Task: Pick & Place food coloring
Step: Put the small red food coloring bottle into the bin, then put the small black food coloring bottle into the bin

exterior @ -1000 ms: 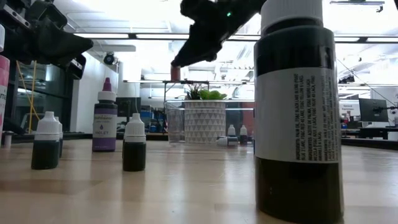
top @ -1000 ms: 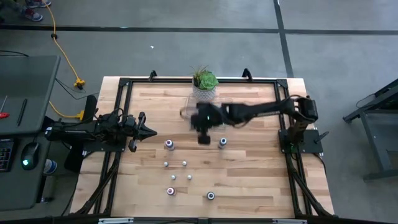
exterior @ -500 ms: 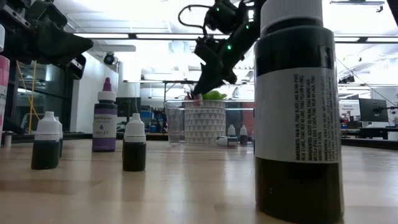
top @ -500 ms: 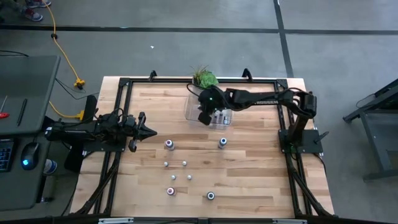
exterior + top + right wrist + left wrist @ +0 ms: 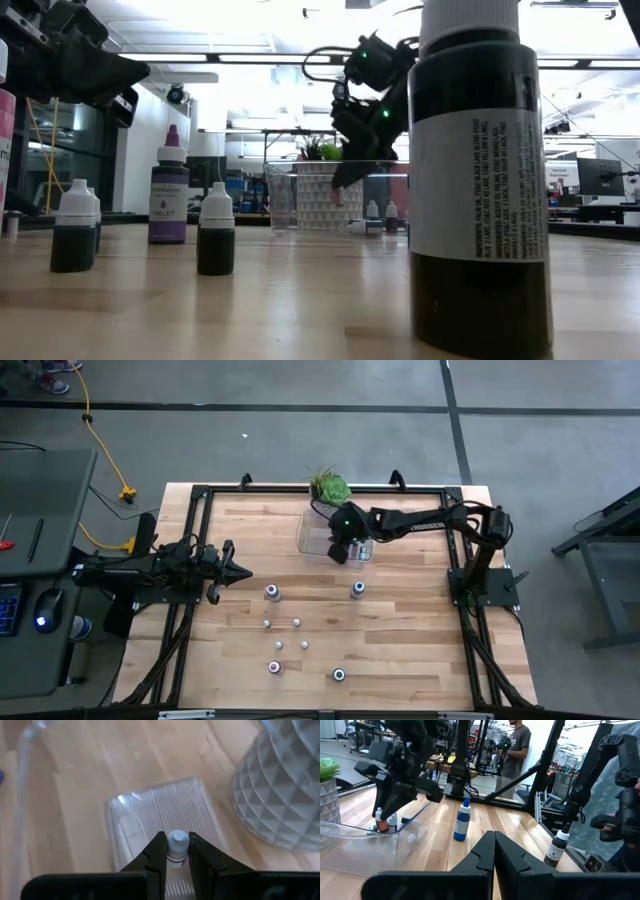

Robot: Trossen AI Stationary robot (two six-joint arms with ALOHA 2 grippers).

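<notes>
My right gripper (image 5: pixel 345 550) reaches from the table's right over the clear tray (image 5: pixel 318 542) near the far edge, shut on a tiny food coloring bottle (image 5: pixel 177 843) with a white cap. In the left wrist view it shows at the tray (image 5: pixel 350 832), beside another small bottle (image 5: pixel 393 823) that stands inside. Several more bottles stand upright on the wood, among them one (image 5: pixel 271 592), a second (image 5: pixel 357 590) and a third (image 5: pixel 339 675). My left gripper (image 5: pixel 240 570) waits shut at the table's left side. My right gripper pinches the tiny bottle between its two fingers just under the white cap (image 5: pixel 177 839). The fingers slant down from the table's right. The bottle hangs upright below them (image 5: pixel 379 821), inside the tray's walls; whether its base touches the tray floor I cannot tell.
A small green plant in a white patterned pot (image 5: pixel 328 490) stands right behind the tray at the far edge. A blue bottle (image 5: pixel 463 821) stands near the tray. A black frame (image 5: pixel 200 495) borders the table. A person stands in the room beyond (image 5: pixel 519 742).
My right gripper, staying shut on the bottle, has swung from over the table's middle toward the far edge, rolled its wrist, and come down over the clear tray next to the plant pot. The bottle has travelled with it.
</notes>
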